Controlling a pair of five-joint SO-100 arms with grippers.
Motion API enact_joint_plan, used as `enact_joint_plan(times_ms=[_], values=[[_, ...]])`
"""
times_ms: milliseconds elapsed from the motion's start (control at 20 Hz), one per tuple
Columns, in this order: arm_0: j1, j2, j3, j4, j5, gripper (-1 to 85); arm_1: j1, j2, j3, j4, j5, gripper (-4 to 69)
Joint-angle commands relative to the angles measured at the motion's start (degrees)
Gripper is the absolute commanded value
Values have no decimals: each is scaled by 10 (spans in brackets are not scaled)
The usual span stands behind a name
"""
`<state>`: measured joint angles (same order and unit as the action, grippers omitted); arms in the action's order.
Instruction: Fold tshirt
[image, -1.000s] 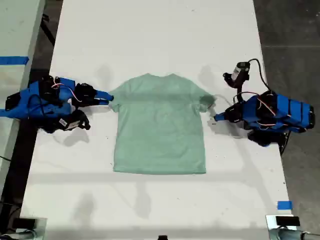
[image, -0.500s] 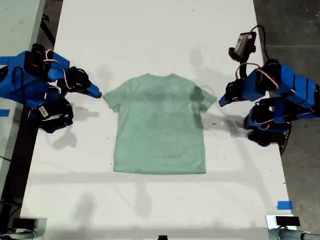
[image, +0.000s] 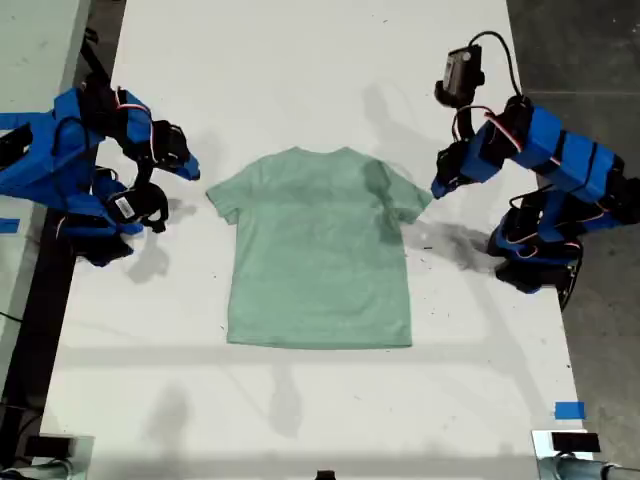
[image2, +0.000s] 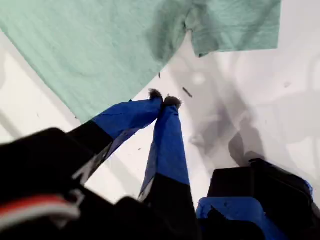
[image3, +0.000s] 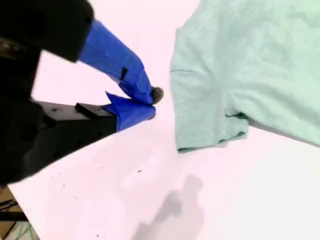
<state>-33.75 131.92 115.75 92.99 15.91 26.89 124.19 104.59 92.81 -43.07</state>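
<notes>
Tshirt (image: 320, 250): pale mint-green, heathered knit, short sleeves, round neck. It lies flat and spread open in the centre of the exterior view, neck toward the top of the frame, hem toward the bottom. Body is roughly rectangular with a straight hem. Both sleeves are spread outward. A soft shadow falls on the cloth near the sleeve on the exterior view's right. No fold is made yet.

Table (image: 320, 60): white and matte, running from top to bottom of the exterior view. The shirt sits on it with a bare margin on every side. Arm shadows fall on the white beside each sleeve.

Floor (image: 580, 60): dark grey, seen along the exterior view's right edge.

My first gripper (image: 437, 188): at the exterior view's right, raised, its tip just beside the shirt's sleeve on that side. In the first wrist view the blue jaw tips meet with nothing between them (image2: 165, 100), above bare table beside the shirt (image2: 100, 50).

My second gripper (image: 192, 170): at the exterior view's left, near the other sleeve, clear of the cloth. Its tips are also pressed together and empty (image3: 152, 102); the sleeve (image3: 210, 115) lies just beside them.

Blue tape (image: 568, 410): a small patch at the lower right of the exterior view.

Dark specks (image: 425, 247): tiny marks on the table beside the sleeve on the exterior view's right.
</notes>
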Motion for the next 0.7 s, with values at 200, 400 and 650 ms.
enact_joint_plan(times_ms=[200, 400, 650], values=[[-87, -63, 4, -30, 51, 18, 65, -60, -45, 3, -62, 52], [-77, -76, -3, -23, 42, 14, 99, -85, -51, -5, -101, 130], [-62, -72, 2, -18, 25, 60, 143, -98, -47, -23, -143, 340]])
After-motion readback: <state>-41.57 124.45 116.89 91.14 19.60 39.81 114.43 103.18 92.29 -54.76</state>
